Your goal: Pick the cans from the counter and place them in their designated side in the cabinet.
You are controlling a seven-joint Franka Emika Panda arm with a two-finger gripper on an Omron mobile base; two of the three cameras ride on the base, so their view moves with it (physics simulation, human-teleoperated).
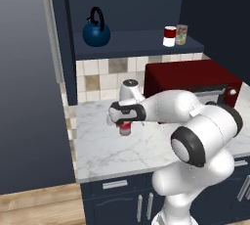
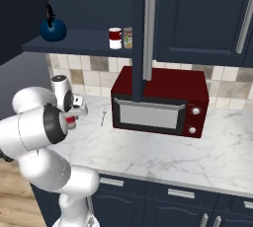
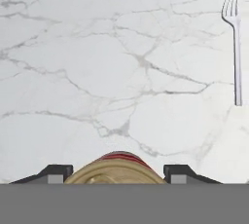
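Can with a red upper band held between the gripper fingers above the counter.
A fork lies on the marble nearby; a second, red-and-white can stands on the cabinet shelf beside a greenish one.

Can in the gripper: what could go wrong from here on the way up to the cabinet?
1. The gripper holds the can near its top, fingertips flanking the rim; it could slip or tilt during a fast lift.
2. The cabinet shelf already carries a red-and-white can and a mottled can; a careless placement may knock them.
3. The microwave stands under that shelf end, close to the arm's likely swing.
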